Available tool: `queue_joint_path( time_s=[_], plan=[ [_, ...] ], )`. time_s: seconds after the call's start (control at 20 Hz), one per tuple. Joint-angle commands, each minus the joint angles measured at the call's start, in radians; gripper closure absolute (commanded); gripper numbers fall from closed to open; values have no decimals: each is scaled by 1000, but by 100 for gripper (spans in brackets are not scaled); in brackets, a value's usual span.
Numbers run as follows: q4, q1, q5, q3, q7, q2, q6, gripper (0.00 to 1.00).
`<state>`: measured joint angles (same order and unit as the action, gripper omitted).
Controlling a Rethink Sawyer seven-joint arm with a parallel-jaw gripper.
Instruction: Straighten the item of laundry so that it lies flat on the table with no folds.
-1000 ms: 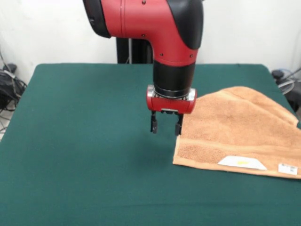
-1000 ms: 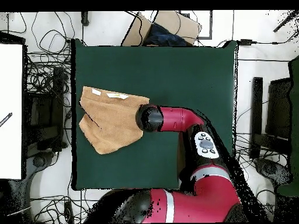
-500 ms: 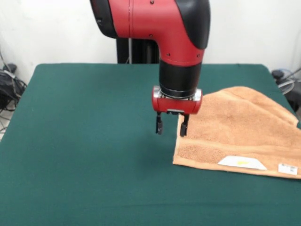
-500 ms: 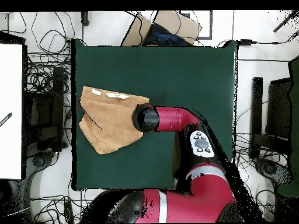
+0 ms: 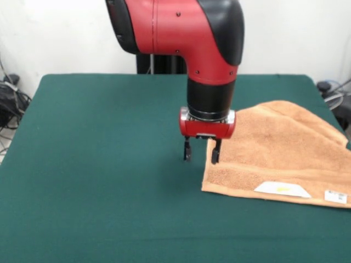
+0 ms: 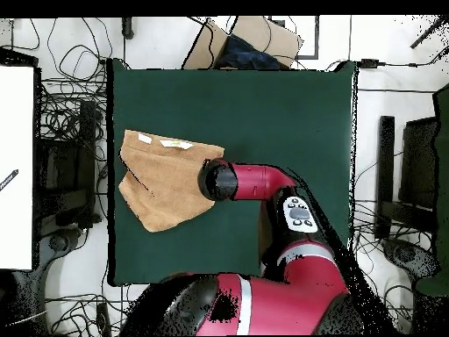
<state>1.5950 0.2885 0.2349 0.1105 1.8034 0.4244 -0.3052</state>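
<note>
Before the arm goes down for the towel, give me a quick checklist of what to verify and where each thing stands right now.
1. Gripper open: ok, the fingers stand apart with nothing between them.
2. Gripper lined up with the towel: ok, one finger hangs over its side edge, the other over bare cloth.
3. Towel flat: not ok, its far part is folded over on a slant.
4. Towel fully on the table: ok, in the overhead view all of it lies inside the table edge.
5. Height above the towel: cannot tell exactly; the tips look just clear of it.
6. White tags away from the gripper: ok.
</note>
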Motion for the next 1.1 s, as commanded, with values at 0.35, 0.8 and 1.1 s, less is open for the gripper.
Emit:
queue_joint_path(
  time_s=[0.35,0.8,1.1],
  plan=[
    [6,-4,43,27,75,-64,73,0],
    [-5,-8,48,11,82,-85,93,0],
    [-5,-11,53,10,81,-91,103,0]
  ],
)
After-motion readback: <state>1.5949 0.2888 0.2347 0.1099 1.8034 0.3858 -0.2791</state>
